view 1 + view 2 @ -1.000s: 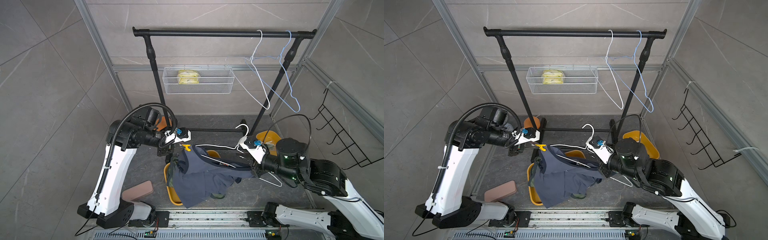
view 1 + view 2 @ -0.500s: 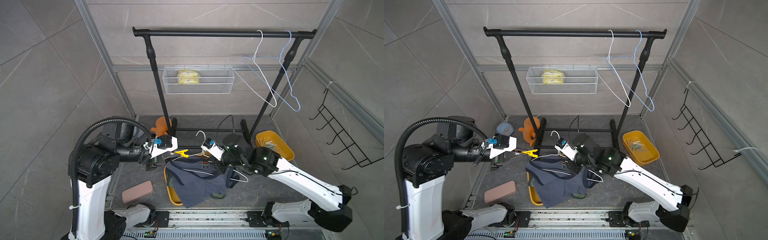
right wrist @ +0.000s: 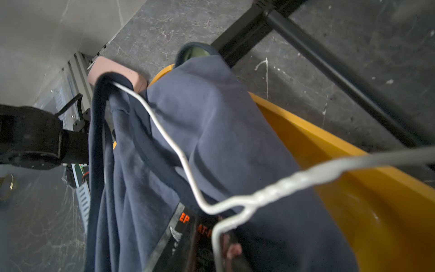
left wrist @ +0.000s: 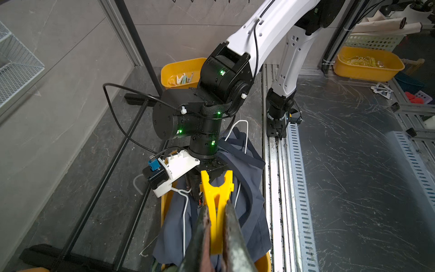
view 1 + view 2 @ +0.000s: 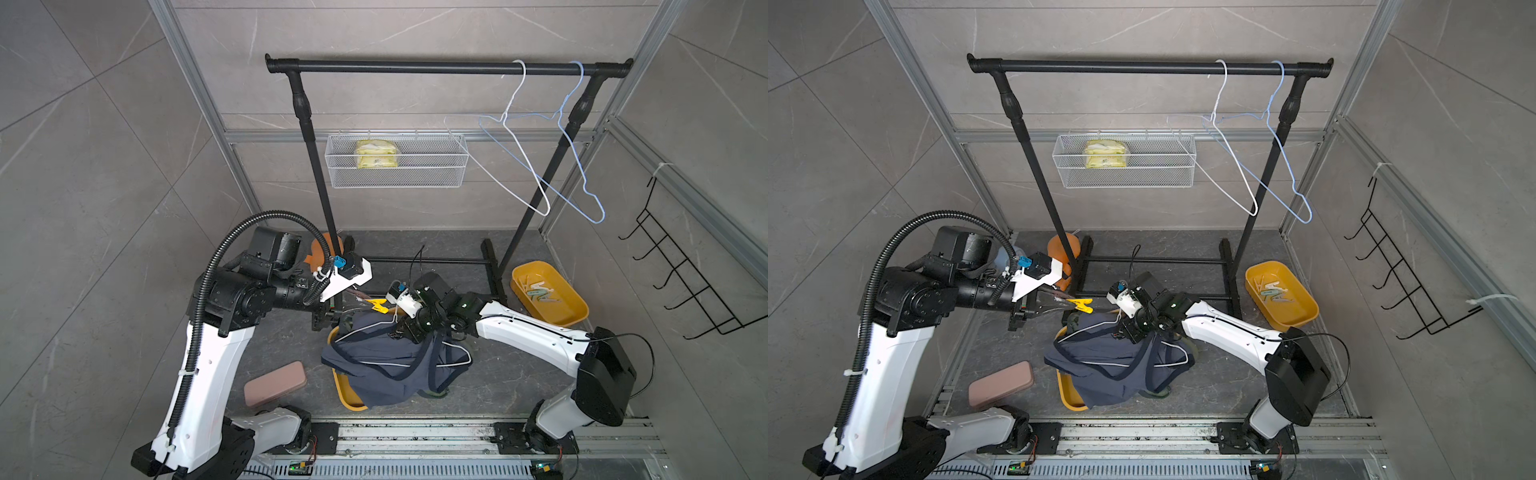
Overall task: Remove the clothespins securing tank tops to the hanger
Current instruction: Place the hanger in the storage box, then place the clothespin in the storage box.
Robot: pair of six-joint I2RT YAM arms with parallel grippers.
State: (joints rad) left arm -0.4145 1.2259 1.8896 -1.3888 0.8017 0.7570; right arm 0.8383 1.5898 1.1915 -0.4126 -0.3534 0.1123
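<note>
- The left end effector point(image 4: 217, 213) is clamped narrow on a yellow clothespin point(image 4: 217, 205); its two fingers point(image 4: 231, 228) press the pin's flanks, and the forked end sticks out past the fingertips
- In both top views that yellow clothespin point(image 5: 1080, 304) hangs in the air at the tip of the left end effector point(image 5: 1069, 302), just beside the upper edge of the cloth heap and apart from it; the foot of the black rack point(image 5: 1077, 259) is near
- The slate-blue tank top point(image 5: 386, 374) is draped on a white wire hanger point(image 5: 365, 328); both sag over a yellow tray point(image 5: 345, 395) on the floor point(image 5: 498, 386); an olive-green edge point(image 5: 1156, 392) peeps out below
- The right end effector point(image 5: 409, 334) is down at the hanger's neck, half buried in the cloth; the twisted wire point(image 3: 270, 193) crosses right over its fingers; it stands slightly open; I cannot tell whether it grips the wire
- More clothespins point(image 5: 538, 291) lie in a second yellow tray point(image 5: 577, 316) by the rack's other foot, well apart from both end effectors
</note>
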